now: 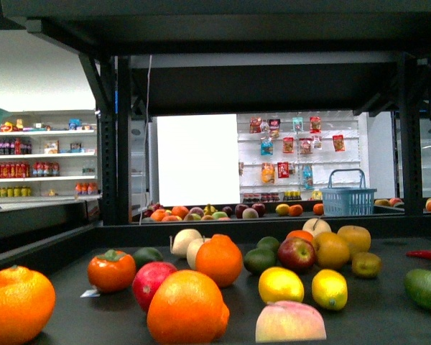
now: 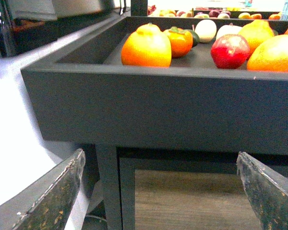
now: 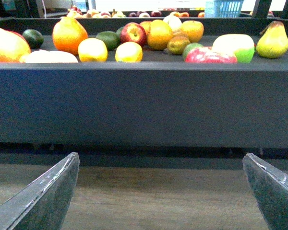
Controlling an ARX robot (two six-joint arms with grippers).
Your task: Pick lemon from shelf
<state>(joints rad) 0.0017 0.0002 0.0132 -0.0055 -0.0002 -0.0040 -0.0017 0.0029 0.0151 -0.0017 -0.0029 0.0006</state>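
Left tool (image 2: 159, 167) was wide open and empty, sitting low outside the shelf (image 2: 158, 110) front wall. Right tool (image 3: 161, 165) was the same: wide, empty, below the wall. That wall stood between both tools and the fruit.

Lemon (image 1: 330, 289) sat on the shelf deck.
- Just left of lemon: a deeper yellow round fruit (image 1: 281, 284), nearly touching.
- Front-left of lemon: a pink-cream peach (image 1: 290, 322).
- Behind lemon: a red apple (image 1: 297, 253), a golden fruit (image 1: 332, 250) and a small brownish fruit (image 1: 365, 264).
- Well left of lemon: a large orange (image 1: 187, 307).
- Right of lemon: a dark green fruit (image 1: 425, 287).

Lemon looked smooth, bright pale yellow and oval, stood on end.

Deck was dark and matte. Far behind lemon were a blue basket (image 1: 348, 194) and white wall shelves (image 1: 47, 154) of bottles.
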